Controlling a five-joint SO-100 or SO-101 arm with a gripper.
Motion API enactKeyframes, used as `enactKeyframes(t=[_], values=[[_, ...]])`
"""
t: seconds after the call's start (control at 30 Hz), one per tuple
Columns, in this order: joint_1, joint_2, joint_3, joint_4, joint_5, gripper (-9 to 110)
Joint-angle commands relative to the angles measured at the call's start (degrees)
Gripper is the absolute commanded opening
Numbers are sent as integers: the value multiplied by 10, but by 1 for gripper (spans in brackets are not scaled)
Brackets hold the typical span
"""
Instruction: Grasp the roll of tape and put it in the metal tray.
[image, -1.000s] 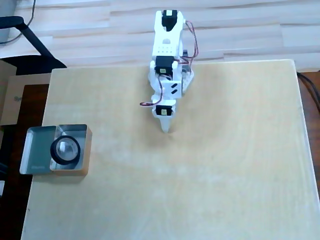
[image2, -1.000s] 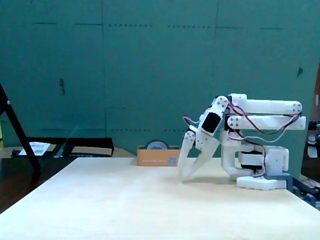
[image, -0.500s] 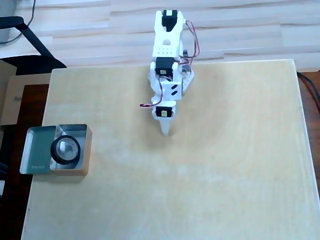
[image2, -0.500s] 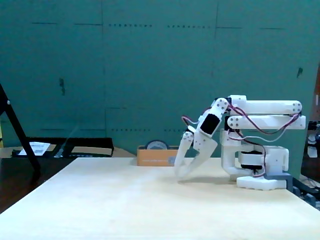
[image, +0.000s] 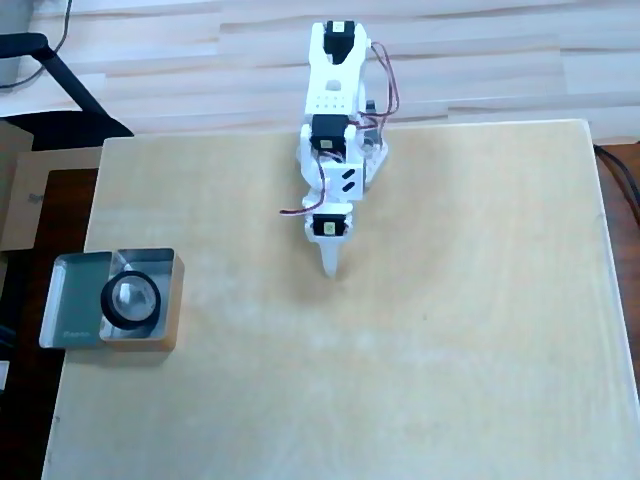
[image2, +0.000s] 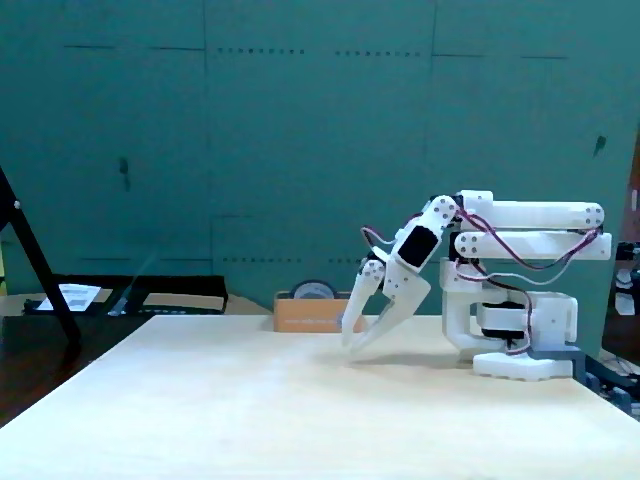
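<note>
The roll of tape (image: 134, 276), a thin black ring, lies inside the metal tray (image: 70, 300) at the table's left edge in the overhead view. From the fixed view, only the ring's top (image2: 313, 284) shows above the tray's brownish wall (image2: 310, 314), far back. My white gripper (image: 329, 270) hangs folded close to the arm's base, well right of the tray. It points down with its tips just above the table (image2: 347, 346). The fingertips meet and nothing is between them.
The arm's base (image2: 520, 350) stands at the table's far edge in the overhead view. A black stand leg (image2: 40, 270) and papers sit off the table at the left of the fixed view. The pale wooden table (image: 420, 380) spreads wide.
The gripper has swung slightly outward from the base, leftward in the fixed view, and its tips have stayed together. The tape and tray have not moved.
</note>
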Motion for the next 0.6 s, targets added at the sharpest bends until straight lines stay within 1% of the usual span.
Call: enactKeyframes(t=[0.0, 0.57], values=[[-2, 164, 5, -2, -7, 0], [2, 164, 5, -2, -5, 0]])
